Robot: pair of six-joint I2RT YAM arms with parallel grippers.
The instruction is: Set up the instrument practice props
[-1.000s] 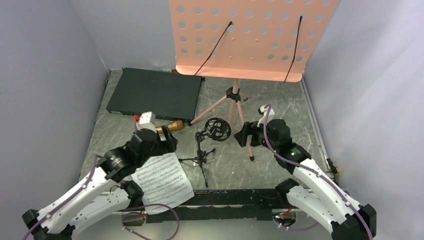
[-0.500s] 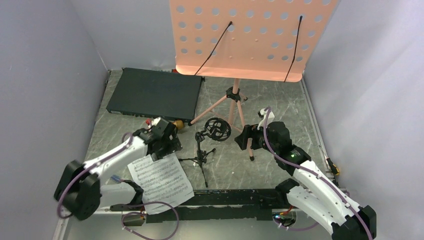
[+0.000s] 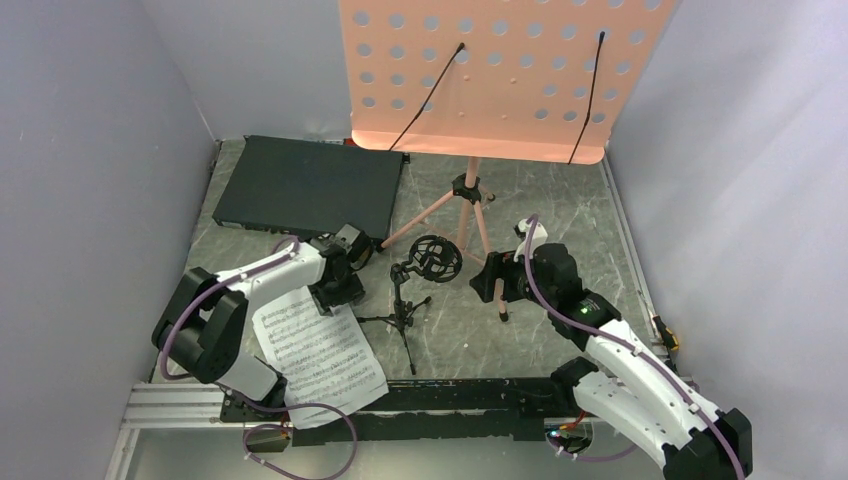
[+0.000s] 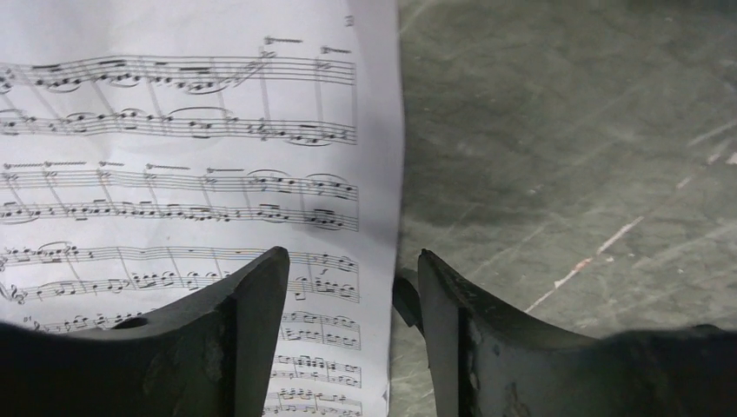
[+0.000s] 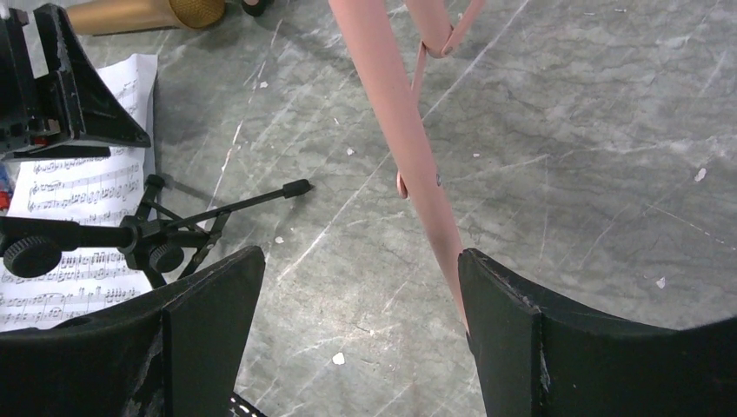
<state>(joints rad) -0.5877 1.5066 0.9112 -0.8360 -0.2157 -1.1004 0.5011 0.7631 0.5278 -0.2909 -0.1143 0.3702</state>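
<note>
Top external: music stand (image 3: pixel 480 80) is standing at 12 o'clock, mic stand (image 3: pixel 432 258) centre, sheet-music page (image 3: pixel 322 352) lying at 7 o'clock. left gripper (image 4: pixel 352 261) is straddling the page edge, jaws partly open. right gripper (image 5: pixel 361 261) is gaping wide beside the stand's leg. microphone (image 5: pixel 148 13) is lying at 11 o'clock, right-wrist view.

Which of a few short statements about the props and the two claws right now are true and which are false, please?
1. The sheet music lies on the table, not on the music stand. True.
2. The left claw is shut on the page. False: it is open, its jaws astride the page's edge.
3. The gold microphone sits in the mic stand. False: it lies on the table, and the stand's ring is empty.
4. A leg of the music stand passes between the jaws of the open right claw. False: the leg passes below them.
</note>
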